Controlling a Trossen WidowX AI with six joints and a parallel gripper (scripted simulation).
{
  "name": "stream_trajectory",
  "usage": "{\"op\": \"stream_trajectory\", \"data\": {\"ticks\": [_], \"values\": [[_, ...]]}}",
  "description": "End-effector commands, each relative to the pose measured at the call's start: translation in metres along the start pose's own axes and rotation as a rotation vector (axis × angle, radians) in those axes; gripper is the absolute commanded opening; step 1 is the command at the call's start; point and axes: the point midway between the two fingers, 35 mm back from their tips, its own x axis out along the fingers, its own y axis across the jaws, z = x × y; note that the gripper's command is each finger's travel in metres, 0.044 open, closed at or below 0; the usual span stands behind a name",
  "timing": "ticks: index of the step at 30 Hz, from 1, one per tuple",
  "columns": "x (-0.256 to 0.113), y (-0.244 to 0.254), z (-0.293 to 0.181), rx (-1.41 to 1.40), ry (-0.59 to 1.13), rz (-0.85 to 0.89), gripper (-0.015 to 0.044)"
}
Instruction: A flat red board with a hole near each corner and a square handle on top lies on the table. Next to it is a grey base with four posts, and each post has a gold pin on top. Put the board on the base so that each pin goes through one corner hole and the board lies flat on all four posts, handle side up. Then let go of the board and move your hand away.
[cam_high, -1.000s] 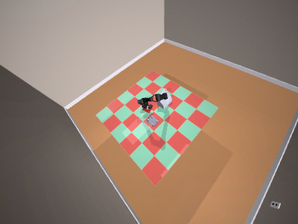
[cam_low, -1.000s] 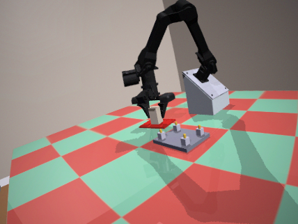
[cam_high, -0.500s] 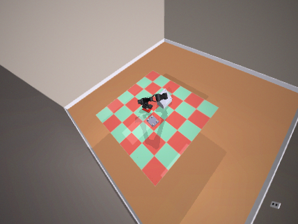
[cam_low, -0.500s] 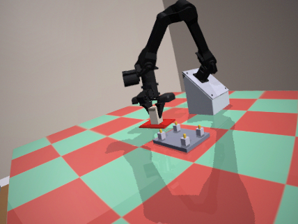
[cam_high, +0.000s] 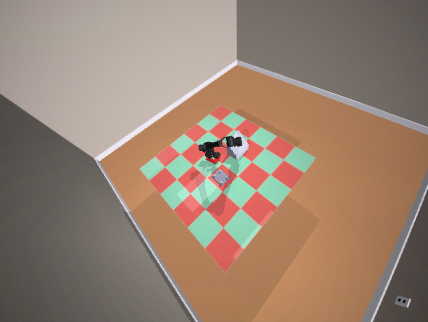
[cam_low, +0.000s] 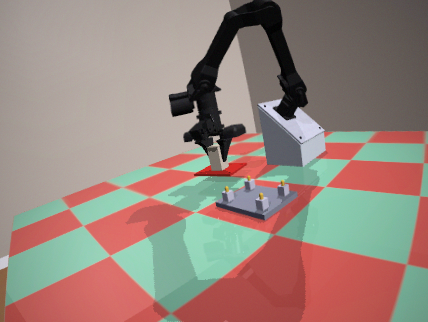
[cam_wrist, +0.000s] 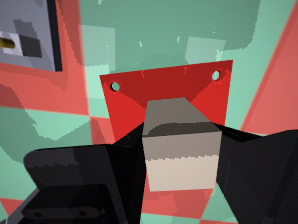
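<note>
The red board (cam_low: 202, 172) (cam_wrist: 165, 86) (cam_high: 213, 161) is level, handle side up, and looks a little above the table, left of and behind the base in the exterior view. My gripper (cam_low: 216, 152) (cam_wrist: 169, 123) is shut on its pale square handle (cam_low: 217, 161) (cam_wrist: 182, 172), one finger on each side. Two corner holes show at the board's far edge in the wrist view; the other two are hidden. The grey base (cam_low: 252, 197) (cam_high: 220, 177) (cam_wrist: 30, 16) lies flat on the table, with its four posts and gold pins bare. A post and pin show at the wrist view's upper left.
The arm's light grey sloped pedestal (cam_low: 285, 142) (cam_high: 237, 148) stands behind the base and to the right of the board in the exterior view. The table (cam_low: 365, 220) has a red and green checkered top. The arm's shadow falls over the base's surroundings.
</note>
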Motion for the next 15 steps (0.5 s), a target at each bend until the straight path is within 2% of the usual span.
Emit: {"op": "stream_trajectory", "data": {"ticks": [1,15], "values": [[-0.014,-0.003,0.003,-0.009,-0.006,-0.011,0.0000],[-0.050,-0.002,0.001,-0.010,-0.005,-0.010,0.0000]]}}
